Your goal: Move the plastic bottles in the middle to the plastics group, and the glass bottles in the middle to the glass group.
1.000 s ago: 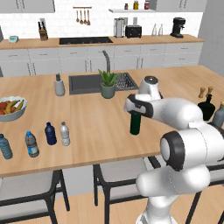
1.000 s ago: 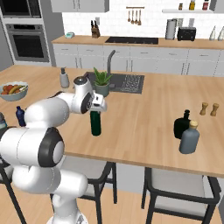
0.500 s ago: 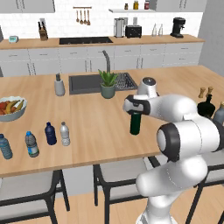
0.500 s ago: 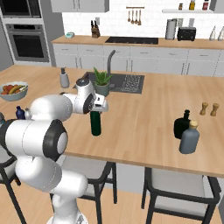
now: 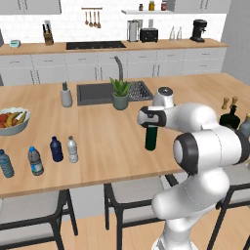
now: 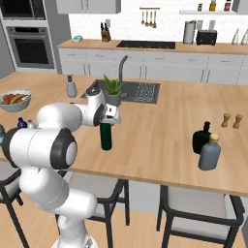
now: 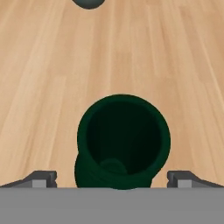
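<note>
One green bottle upright mid-counter, bare wood around; gripper spread wide astride it.

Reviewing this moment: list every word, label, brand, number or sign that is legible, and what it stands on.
No text can be read in any view.
Water bottles: blue label bands, any print too small and blurred to read.
Dark green bottle: no label seen.
Squat black bottle and grey-blue bottle: plain, no markings visible.
Oven: any panel markings too small to read.
</note>
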You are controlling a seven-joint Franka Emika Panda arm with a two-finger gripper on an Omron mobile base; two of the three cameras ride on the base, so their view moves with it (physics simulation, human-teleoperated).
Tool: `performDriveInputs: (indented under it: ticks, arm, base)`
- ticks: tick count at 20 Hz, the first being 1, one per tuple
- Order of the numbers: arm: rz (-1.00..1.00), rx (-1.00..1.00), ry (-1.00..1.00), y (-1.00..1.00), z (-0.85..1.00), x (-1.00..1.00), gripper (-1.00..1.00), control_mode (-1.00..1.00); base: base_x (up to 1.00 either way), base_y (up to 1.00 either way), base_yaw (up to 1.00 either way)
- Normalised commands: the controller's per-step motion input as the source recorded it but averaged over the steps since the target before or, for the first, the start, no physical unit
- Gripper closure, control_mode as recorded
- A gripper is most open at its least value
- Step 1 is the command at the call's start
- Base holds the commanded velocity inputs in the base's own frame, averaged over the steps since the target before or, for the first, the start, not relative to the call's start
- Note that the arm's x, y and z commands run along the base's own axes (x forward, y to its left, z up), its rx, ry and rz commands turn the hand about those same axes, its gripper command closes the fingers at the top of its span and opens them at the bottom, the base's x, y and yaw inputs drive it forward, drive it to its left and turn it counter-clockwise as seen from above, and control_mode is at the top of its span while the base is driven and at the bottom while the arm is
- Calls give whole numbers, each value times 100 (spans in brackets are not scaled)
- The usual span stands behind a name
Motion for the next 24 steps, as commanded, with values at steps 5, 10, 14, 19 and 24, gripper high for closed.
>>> performDriveInputs:
  ticks: [5, 10, 14, 19, 24]
  arm:
    - [0, 0, 0, -3, -6, 5, -100, -100]
    - [0, 0, 0, 0, -2, 5, -100, -100]
    - [0, 0, 0, 0, 0, 0, -100, -100]
    - [0, 0, 0, 0, 0, 0, 100, -100]
    - [0, 0, 0, 0, 0, 0, 100, -100]
  base:
    - [0, 0, 0]
    - [0, 0, 0]
    - [0, 0, 0]
    - [0, 0, 0]
    - [0, 0, 0]
